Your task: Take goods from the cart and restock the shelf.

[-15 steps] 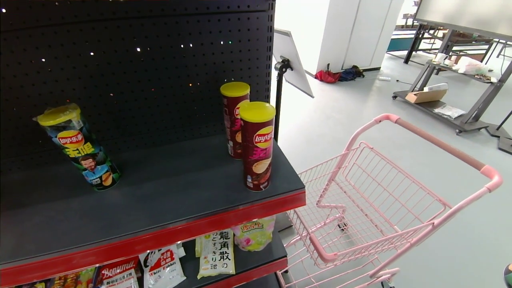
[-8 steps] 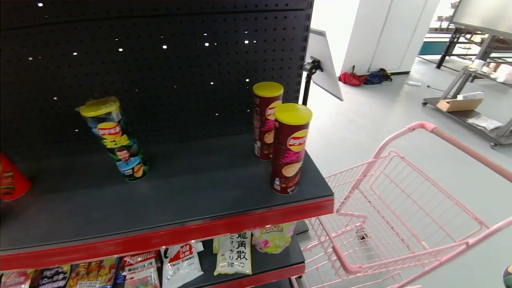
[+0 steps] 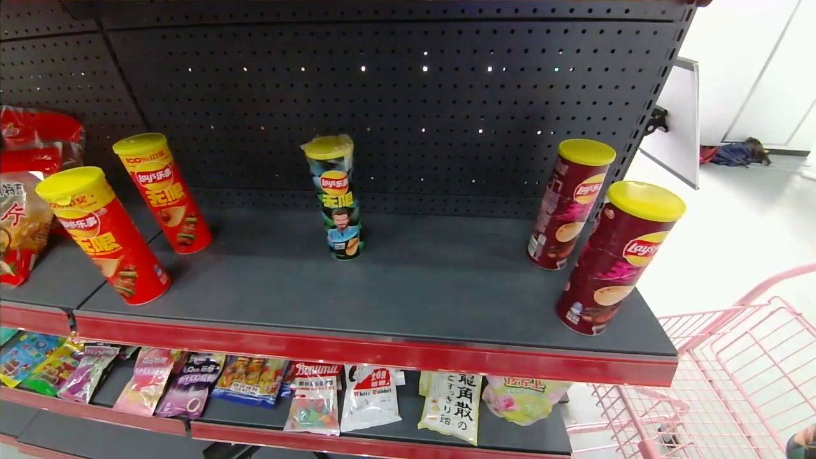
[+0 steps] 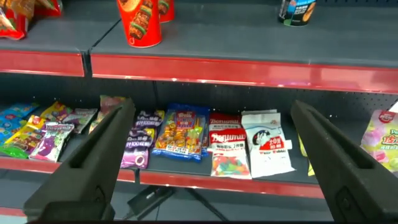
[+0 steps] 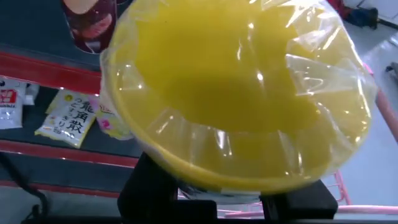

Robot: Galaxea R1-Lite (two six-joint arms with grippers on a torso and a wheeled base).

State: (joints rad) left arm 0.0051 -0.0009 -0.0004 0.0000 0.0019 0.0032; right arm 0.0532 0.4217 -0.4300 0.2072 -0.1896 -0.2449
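My right gripper (image 5: 217,204) is shut on a chip can whose yellow, plastic-wrapped lid (image 5: 236,93) sits close to the right wrist camera. A small part of that can (image 3: 804,442) shows at the head view's lower right corner. My left gripper (image 4: 208,163) is open and holds nothing, facing the lower shelf's snack bags (image 4: 183,132). The upper shelf (image 3: 408,287) carries two red cans (image 3: 102,234) at the left, a dark green can (image 3: 336,197) in the middle and two maroon cans (image 3: 615,258) at the right end. The pink cart (image 3: 733,376) stands to the right of the shelf.
A black pegboard (image 3: 395,95) backs the upper shelf. Open shelf floor lies between the green can and the maroon cans. Red snack bags (image 3: 25,185) sit on the neighbouring shelf section at far left. A white board on a stand (image 3: 676,121) stands behind the shelf's right end.
The head camera has swung to the left, so the shelf now spans the picture and the red cans have come into sight. The cans themselves have not moved.
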